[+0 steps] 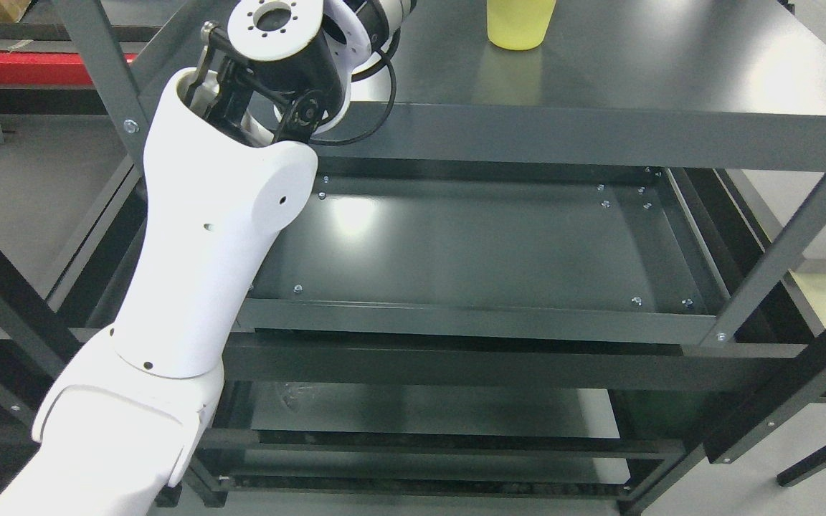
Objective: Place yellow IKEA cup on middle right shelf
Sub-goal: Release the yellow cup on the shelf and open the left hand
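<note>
The translucent yellow plastic cup (520, 24) stands upright on the dark grey metal top shelf (671, 79) of the shelving rack, at the upper edge of the head view, with its rim cut off by the frame. The white left arm (198, 265) rises from the lower left to the shelf's front left corner. Its hand lies beyond the top edge, so whether it is open or closed cannot be told. The recessed middle shelf (470, 244) sits below.
</note>
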You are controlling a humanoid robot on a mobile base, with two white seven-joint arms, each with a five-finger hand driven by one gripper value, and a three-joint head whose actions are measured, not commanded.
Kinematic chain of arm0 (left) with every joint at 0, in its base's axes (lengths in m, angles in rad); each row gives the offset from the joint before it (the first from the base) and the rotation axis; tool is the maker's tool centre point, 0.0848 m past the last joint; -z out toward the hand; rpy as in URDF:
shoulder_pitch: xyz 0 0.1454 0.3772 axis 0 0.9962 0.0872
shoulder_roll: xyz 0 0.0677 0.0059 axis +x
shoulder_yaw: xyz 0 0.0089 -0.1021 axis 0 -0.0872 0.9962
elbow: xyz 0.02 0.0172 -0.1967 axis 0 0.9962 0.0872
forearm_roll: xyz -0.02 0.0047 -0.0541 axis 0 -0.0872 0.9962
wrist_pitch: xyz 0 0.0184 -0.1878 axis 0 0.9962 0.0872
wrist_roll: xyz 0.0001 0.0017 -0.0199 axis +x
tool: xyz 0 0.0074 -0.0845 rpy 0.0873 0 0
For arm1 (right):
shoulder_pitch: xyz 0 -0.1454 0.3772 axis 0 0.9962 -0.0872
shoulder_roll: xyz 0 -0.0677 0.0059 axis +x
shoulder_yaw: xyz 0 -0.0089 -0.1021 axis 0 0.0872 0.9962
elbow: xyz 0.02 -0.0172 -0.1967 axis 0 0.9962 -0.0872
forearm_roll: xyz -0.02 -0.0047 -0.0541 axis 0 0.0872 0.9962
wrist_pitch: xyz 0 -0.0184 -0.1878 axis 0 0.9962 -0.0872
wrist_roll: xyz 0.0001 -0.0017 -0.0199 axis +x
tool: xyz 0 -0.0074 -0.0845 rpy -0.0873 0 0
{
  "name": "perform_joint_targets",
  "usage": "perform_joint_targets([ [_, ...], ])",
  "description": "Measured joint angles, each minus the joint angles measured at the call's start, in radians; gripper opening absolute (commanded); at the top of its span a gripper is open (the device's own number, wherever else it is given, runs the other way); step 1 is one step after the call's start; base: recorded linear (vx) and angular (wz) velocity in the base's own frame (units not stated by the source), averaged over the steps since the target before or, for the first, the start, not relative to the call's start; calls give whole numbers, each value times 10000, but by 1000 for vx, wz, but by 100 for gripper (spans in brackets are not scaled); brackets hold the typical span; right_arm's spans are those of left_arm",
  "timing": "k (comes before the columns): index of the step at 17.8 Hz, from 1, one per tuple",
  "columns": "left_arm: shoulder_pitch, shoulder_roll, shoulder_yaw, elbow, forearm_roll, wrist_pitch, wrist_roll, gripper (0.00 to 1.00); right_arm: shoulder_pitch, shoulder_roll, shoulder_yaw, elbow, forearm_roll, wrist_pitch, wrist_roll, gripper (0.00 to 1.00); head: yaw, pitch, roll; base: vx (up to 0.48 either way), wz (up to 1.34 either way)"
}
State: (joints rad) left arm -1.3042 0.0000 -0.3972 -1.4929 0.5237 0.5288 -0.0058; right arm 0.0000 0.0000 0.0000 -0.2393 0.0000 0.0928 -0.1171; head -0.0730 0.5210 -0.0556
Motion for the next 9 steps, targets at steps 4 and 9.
perform_joint_targets([
  [4,128,0,103,-328,696,451,-1372,97,0,0,0,0,0,0,-1,99,0,0,0,0,0],
  [9,414,0,-220,-673,2035,920,-2722,98,-1,0,0,0,0,0,-1,99,0,0,0,0,0],
])
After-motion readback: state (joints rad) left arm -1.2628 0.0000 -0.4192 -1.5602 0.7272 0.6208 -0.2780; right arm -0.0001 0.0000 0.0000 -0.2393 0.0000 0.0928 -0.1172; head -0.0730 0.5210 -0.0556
